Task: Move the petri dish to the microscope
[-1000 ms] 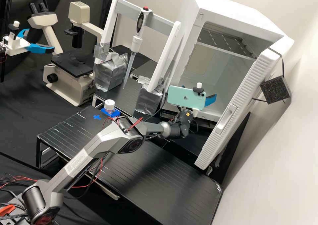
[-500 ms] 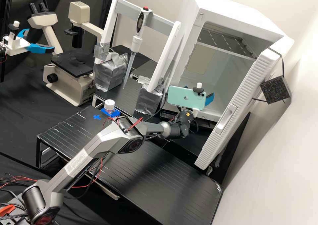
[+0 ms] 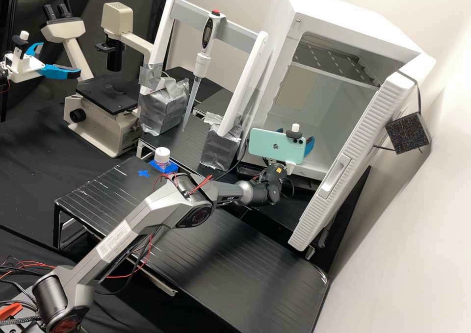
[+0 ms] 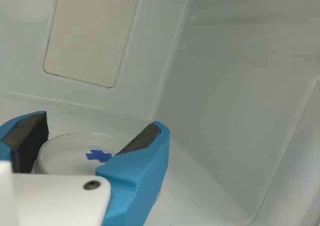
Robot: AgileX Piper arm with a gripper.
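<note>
Blue-fingered and white, the hand (image 4: pixel 102 120) is opening at the clear round dish (image 4: pixel 69 158) inside the big white box (image 3: pixel 343 16). Getting there looks almost done; the grab and the trip to the cream microscope (image 3: pixel 98 124) are left.

Clear glossy petri dish (image 4: pixel 65 158); smooth cabinet (image 3: pixel 343 16); matt cloth (image 3: pixel 29 151); crinkled, metallic tape (image 3: pixel 164 110).

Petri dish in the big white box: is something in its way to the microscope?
Yes. The white stand, with the pipette hanging on it, is between the incubator, where the petri dish is, and the microscope. The dish would probably have to be carried around the stand.
</note>
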